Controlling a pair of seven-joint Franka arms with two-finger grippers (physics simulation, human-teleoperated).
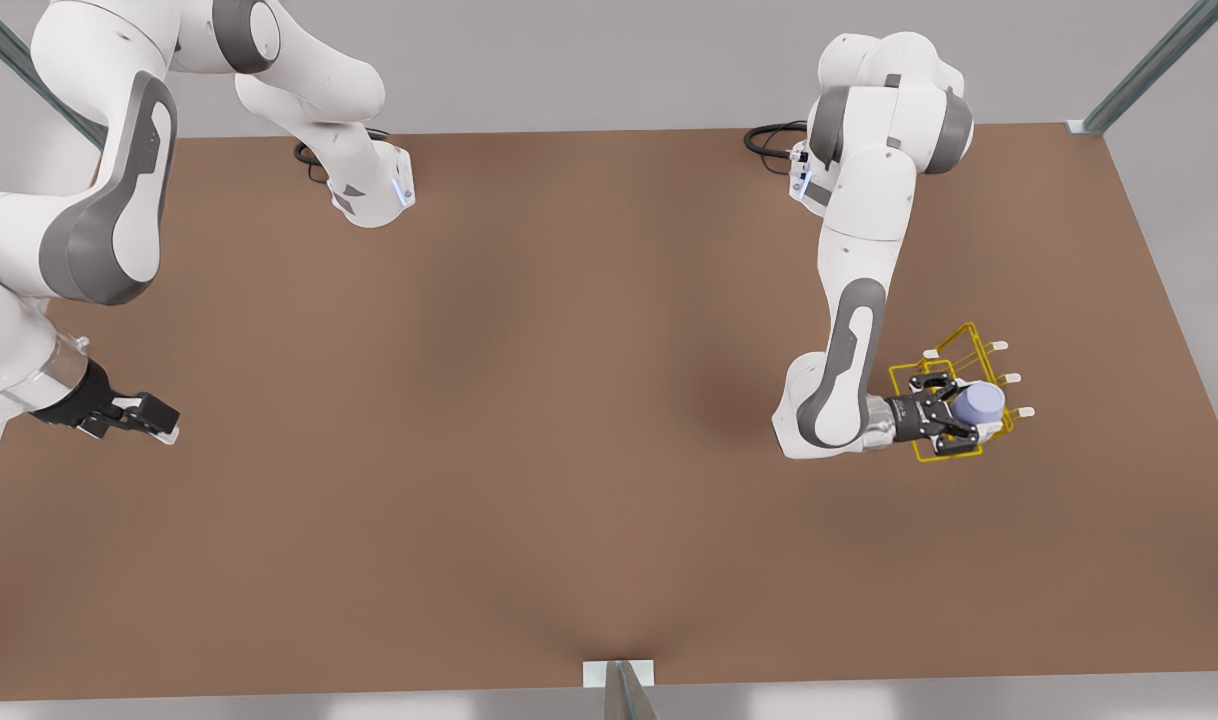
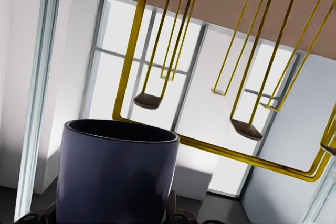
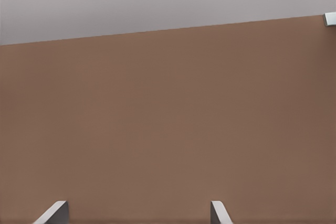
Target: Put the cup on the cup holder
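Observation:
The pale lavender-blue cup (image 1: 979, 403) is held upside down in my left gripper (image 1: 961, 412), which is shut on the cup at the front view's right. It hangs among the white-capped prongs of the yellow wire cup holder (image 1: 1011, 378), which stands on the brown table. In the left wrist view the cup (image 2: 115, 177) looms dark and close, with the cup holder's frame (image 2: 127, 66) and its prongs just beyond its rim. My right gripper (image 1: 159, 420) waits open over the table's edge at the front view's left, nothing between its fingertips (image 3: 220, 212).
The brown table (image 1: 529, 400) stretches wide between the two arms. Both arm bases (image 1: 374, 195) stand along its far edge. Metal frame posts (image 1: 1149, 65) rise at the corners.

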